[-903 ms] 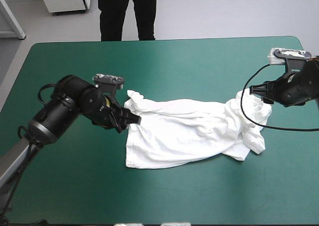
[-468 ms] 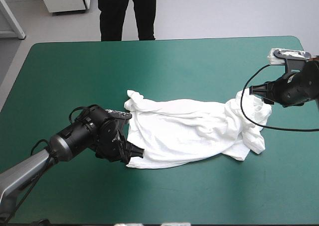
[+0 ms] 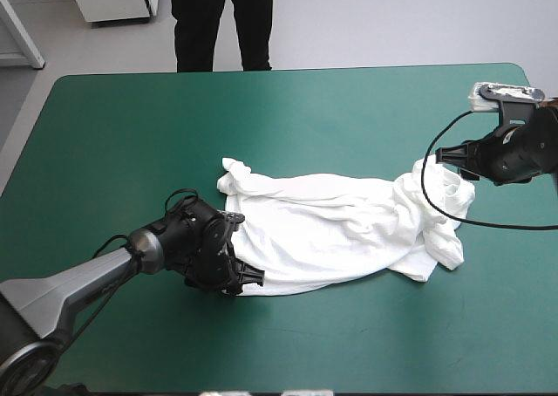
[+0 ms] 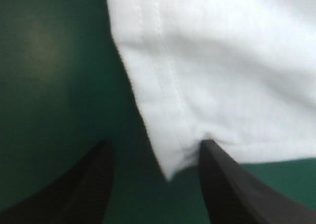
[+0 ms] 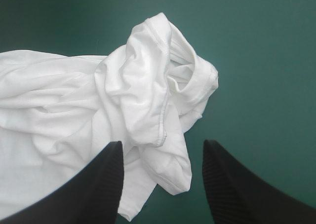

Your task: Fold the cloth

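So the white short-sleeved T-shirt [image 3: 331, 226] is lying rumpled but mostly spread out across the middle and right of the frame on the teal-green bench [image 3: 122, 126]. The left jaws are down at the shirt's lower-left hem corner [image 4: 170, 165], wide open, with that corner sitting right between the black fingers [image 4: 84, 189] and nothing gripped. Over at the right edge, the right jaws are open too, holding nothing, with the shirt's bunched-up end [image 5: 158, 86] just ahead of them.

High view overhead, wrist views close, all sharing T-shirt [image 3: 331, 230]
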Motion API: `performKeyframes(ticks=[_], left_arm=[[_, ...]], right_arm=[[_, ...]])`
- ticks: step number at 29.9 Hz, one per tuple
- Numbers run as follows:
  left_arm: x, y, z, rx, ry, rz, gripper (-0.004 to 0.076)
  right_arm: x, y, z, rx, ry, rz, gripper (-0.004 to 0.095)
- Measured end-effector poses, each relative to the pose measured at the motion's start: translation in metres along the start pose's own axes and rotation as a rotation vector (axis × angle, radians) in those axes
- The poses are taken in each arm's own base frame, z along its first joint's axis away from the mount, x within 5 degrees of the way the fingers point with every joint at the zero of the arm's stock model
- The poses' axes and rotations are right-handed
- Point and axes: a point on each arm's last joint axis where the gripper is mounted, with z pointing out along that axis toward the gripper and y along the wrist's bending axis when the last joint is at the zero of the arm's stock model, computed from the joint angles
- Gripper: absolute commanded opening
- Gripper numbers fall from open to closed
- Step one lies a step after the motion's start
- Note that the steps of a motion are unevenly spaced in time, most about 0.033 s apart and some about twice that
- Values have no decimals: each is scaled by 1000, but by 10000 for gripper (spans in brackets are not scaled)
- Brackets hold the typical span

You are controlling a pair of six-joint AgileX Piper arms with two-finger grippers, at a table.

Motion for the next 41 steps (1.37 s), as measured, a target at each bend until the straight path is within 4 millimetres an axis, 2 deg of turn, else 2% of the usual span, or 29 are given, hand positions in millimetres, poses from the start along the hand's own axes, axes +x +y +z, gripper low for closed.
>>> performKeyframes(ticks=[3, 5, 7, 9, 10, 16, 23, 27, 33, 37, 41], left_arm=[[-3, -2, 4, -5, 8, 1, 364], [-4, -3, 6, -3, 15, 3, 315], [-5, -4, 6, 2, 17, 7, 201], [-6, -5, 7, 15, 15, 9, 39], [-6, -7, 7, 27, 13, 9, -6], [-6, -11, 7, 52, 4, 28, -10], [-6, -11, 7, 54, 2, 54, -10], [-6, -11, 7, 55, 4, 61, -10], [-6, -11, 7, 56, 4, 74, -10], [-6, -11, 7, 56, 4, 75, -10], [-6, -11, 7, 56, 4, 78, -10]], right_arm=[[0, 0, 0, 0, 0, 0, 458], [0, 0, 0, 0, 0, 0, 458], [0, 0, 0, 0, 1, 0, 458], [1, 0, 0, 0, 7, 0, 458], [1, 0, 0, 1, 13, 0, 458], [11, 0, 9, 3, 63, -4, 459], [60, 8, 45, 7, 258, -60, 467], [76, 3, 60, 61, 326, -66, 477], [76, -2, 73, 111, 333, -82, 478], [74, -8, 96, 112, 363, -52, 478], [83, -11, 119, 96, 390, -23, 476]])
